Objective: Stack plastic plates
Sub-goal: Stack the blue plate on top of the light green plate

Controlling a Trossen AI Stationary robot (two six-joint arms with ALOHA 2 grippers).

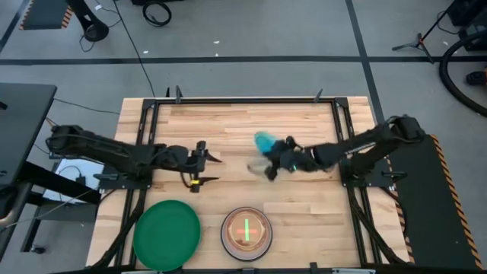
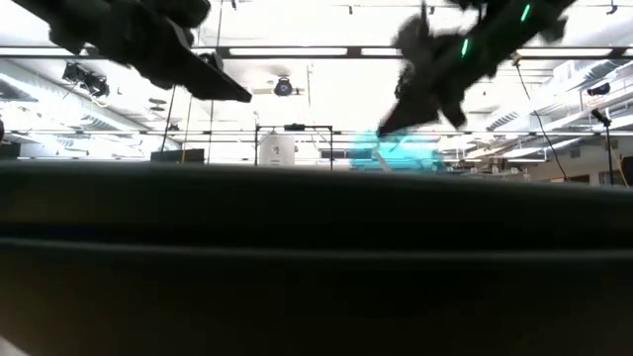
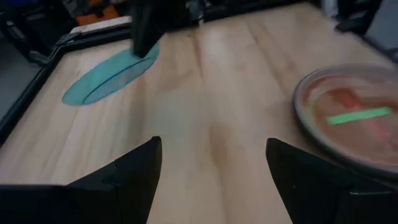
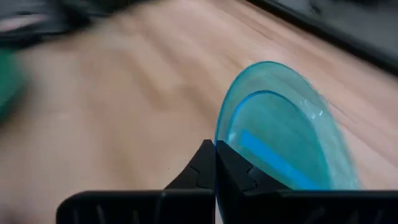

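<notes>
A small cyan plate [image 1: 264, 141] is at the table's middle, held by my right gripper [image 1: 271, 154], which is shut on it. It also shows in the right wrist view [image 4: 280, 137], in the left wrist view [image 3: 112, 78] and in the low view [image 2: 401, 150]. A large dark green plate [image 1: 166, 234] lies flat at the near edge. Beside it stands a stack [image 1: 246, 230] with a whitish-grey plate at the bottom and a pinkish plate with a lime stripe on top. My left gripper [image 1: 202, 164] is open and empty, left of the cyan plate. My right gripper pinches the cyan plate's rim [image 4: 221, 134] between its two shut fingers [image 4: 205, 165]. The fingers come from the table's right side, slanting down. The plate stands tilted out beyond the fingertips; whether its lower edge touches the table, I cannot tell.
A dark frame [image 1: 144, 129] runs along the table's left, far and right sides. Bare wood [image 1: 228, 125] lies between the two grippers and the far edge. In the low view a dark rim [image 2: 316, 257] fills the foreground and hides the tabletop.
</notes>
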